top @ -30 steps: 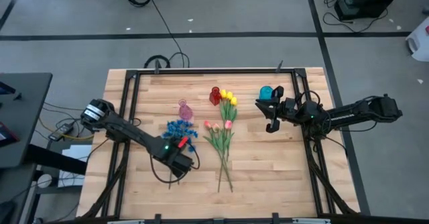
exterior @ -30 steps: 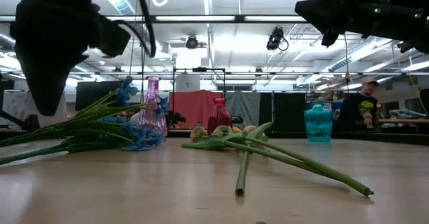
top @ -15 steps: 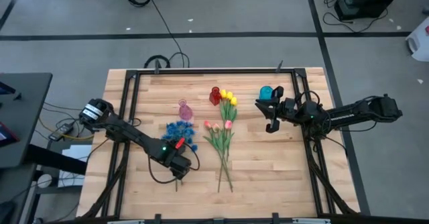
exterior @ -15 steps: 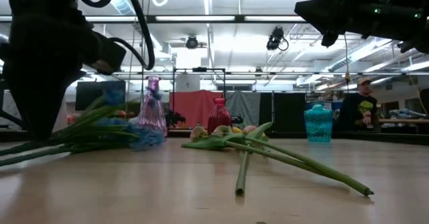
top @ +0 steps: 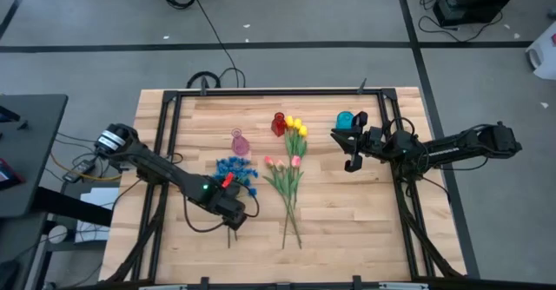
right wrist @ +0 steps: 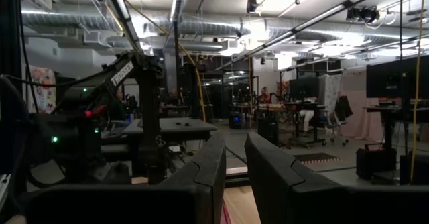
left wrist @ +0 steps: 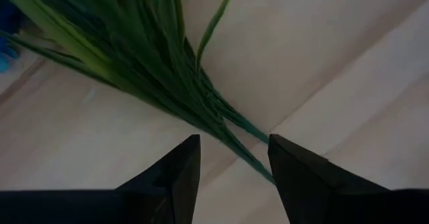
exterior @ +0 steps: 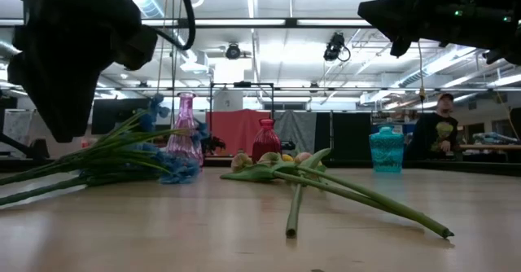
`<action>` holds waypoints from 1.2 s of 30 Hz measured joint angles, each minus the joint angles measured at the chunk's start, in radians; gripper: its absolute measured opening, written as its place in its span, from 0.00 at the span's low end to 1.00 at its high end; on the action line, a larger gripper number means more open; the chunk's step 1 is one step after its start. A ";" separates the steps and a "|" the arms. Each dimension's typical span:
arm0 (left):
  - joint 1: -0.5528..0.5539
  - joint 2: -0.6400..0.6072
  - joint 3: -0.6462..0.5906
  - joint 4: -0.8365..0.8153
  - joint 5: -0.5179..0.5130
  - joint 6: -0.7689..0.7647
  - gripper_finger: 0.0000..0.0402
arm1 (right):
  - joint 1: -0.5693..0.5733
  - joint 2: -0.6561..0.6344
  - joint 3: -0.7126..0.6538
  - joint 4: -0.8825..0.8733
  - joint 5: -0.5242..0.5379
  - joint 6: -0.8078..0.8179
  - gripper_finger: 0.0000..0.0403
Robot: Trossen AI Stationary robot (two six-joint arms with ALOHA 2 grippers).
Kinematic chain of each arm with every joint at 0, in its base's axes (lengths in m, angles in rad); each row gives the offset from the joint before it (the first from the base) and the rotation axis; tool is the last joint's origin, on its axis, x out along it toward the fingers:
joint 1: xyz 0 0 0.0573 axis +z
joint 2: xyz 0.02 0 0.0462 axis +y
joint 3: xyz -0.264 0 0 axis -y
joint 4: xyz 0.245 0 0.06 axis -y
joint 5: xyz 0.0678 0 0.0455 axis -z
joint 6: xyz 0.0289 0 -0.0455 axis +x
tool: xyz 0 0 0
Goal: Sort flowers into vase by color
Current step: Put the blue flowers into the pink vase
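Now your left gripper [left wrist: 231, 158] hangs with its fingers spread apart over the thin green stems of the blue flowers [top: 233, 168], which lie flat on the pale wooden table [top: 347, 220] beside the small pink vase [top: 238, 141]. Your pink tulips [top: 282, 162] and yellow tulips [top: 297, 128] lie in a loose pile mid-table near the red vase [top: 278, 123]. Your right gripper [top: 352, 147] waits up in the air by the ribbed teal vase [exterior: 387, 149], fingers only a little apart and holding nothing.
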State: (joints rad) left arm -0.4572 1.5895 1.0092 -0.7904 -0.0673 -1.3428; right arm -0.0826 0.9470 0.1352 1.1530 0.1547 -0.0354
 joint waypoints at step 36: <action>0.007 0.031 -0.142 0.189 0.035 -0.078 0.26 | 0.000 0.000 0.000 0.001 0.000 0.006 0.18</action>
State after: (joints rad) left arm -0.4505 1.6206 0.8673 -0.6010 -0.0326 -1.4204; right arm -0.0826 0.9470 0.1350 1.1538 0.1543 -0.0296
